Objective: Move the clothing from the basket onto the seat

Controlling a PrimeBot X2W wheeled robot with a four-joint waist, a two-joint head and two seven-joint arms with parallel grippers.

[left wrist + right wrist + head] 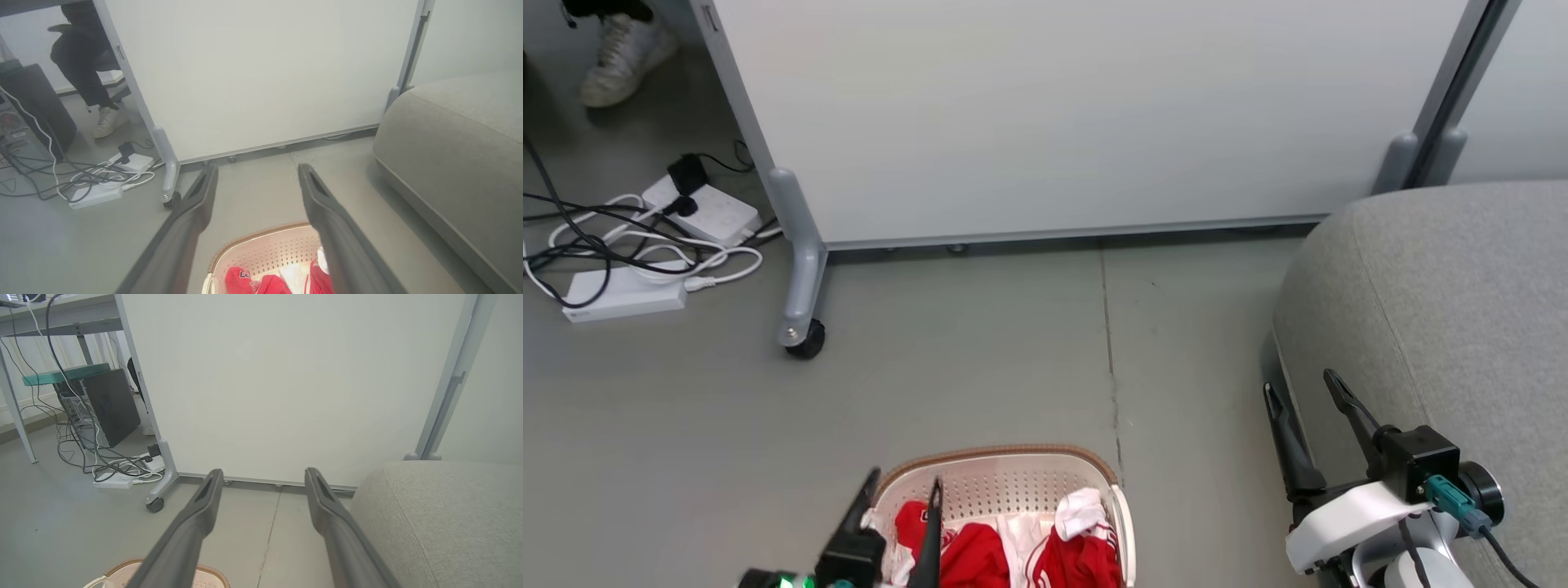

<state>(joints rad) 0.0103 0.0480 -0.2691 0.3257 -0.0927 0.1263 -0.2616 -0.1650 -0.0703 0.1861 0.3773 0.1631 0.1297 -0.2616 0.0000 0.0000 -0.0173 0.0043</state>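
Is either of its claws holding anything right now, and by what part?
Nothing is held. The left claw is open by the basket of red clothing; the right claw is open and empty.

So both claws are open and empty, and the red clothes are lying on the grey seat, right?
Not quite. The head view shows the red clothes in the basket, not on the grey seat. The left claw and right claw are indeed open and empty.
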